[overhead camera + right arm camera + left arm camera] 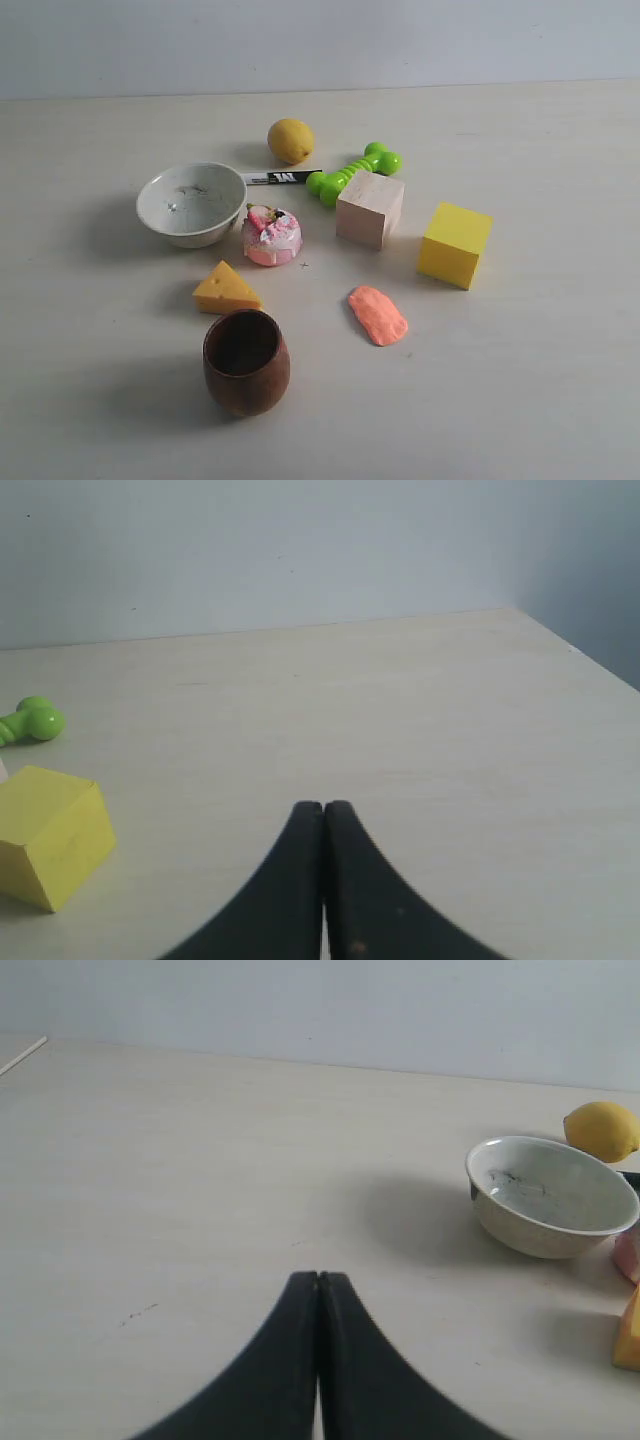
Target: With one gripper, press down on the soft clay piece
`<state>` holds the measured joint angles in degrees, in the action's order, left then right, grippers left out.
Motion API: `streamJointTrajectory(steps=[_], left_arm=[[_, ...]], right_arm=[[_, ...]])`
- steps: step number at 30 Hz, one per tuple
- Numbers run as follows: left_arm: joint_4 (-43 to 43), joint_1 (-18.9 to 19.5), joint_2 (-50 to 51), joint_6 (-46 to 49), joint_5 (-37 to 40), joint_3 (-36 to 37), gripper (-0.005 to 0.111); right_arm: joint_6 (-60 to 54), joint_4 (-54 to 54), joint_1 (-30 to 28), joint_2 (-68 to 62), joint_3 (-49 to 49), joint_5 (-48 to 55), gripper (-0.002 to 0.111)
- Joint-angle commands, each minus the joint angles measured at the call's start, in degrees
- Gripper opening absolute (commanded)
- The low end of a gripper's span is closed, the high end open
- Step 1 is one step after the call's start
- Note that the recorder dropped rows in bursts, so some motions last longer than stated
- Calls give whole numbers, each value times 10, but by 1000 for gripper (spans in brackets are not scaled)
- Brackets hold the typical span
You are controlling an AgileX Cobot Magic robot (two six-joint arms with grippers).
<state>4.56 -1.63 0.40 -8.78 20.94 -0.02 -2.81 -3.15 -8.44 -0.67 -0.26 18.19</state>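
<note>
The left gripper has its two black fingers pressed tight together. Nothing is between them. They hang over bare table. The right gripper is the same, with its fingers closed on nothing.

A little way from the left fingers stands a white bowl. It has a few dark smudges inside and nothing else in it. A lemon sits just behind the bowl. Near the right fingers is a yellow cube, and past it you can see the end of a green toy bone.

The view of the whole table shows a brown cup too. It stands upright at the front. It is dark inside, so I cannot tell if anything is in it.

A black and white pen lies between the bowl and the green toy bone. It has letters on it, but they are too small to read.

The soft clay piece lies flat on the table. It is in front of the wooden cube, between the brown cup and the yellow cube, and touches none of them. A toy cake and a cheese wedge sit off to its other side, by the bowl. Neither wrist camera sees the clay, and the wide view shows no gripper, so the fingers are not close to it.
</note>
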Motion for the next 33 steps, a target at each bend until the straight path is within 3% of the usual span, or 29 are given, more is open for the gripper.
streamJointTrajectory(steps=[1,13,21,28,33], left_arm=[[-4,-3,-4,-4,-5,0,0],[-4,-3,-4,-4,-5,0,0],[-4,-3,-4,-4,-5,0,0],[-4,-3,-4,-4,-5,0,0],[-4,-3,-4,-4,-5,0,0]], right_arm=[[-2,3,-2,4,3,-2,0],[-2,5,-2,4,3,-17,0],[-2,1,-2,4,3,-170,0],[-2,1,-2,4,3,-187,0],[3,1,-2,4,3,-282,0]])
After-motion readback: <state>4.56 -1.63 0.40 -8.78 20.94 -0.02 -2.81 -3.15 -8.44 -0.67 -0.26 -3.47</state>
